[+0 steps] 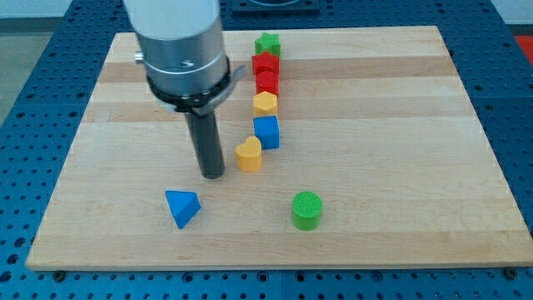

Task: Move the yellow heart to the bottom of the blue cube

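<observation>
Eight blocks sit on the wooden board, and I will place everything from the blue cube, which stands near the board's middle. The yellow heart lies just below and to the view's left of that cube, touching or nearly touching its lower left corner; I cannot tell which. It is not yet squarely under the cube, but off toward the left.

Straight above the blue cube runs a tight column of blocks. A yellow hexagon-like block sits right against the cube's top edge. Above that comes a red block, then another red block, both of a shape I cannot make out with certainty, and at the very head of the column a green star-like block, near the board's top edge.

Below the blue cube and a little to the view's right, well apart from it, stands a green cylinder. Lower left of the cube, also well apart, lies a blue triangular block.

As for the arm, it carries no fingers at all, so there is nothing clenched or released: only a straight dark rod under a wide grey housing. My tip rests on the board to the view's left of the blue cube, just beside the yellow heart's left side, with a narrow strip of wood showing between them.
</observation>
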Controlling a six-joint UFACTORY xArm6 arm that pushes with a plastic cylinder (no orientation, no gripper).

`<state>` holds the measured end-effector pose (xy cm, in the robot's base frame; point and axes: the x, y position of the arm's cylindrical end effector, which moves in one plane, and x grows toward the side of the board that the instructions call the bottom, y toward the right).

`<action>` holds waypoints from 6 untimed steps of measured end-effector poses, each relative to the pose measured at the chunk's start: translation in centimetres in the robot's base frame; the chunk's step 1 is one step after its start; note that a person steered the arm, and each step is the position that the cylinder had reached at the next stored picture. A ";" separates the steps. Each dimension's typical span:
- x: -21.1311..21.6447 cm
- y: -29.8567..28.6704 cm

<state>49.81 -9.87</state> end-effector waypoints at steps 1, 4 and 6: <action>-1.5 -0.8; -2.9 4.0; -2.5 5.5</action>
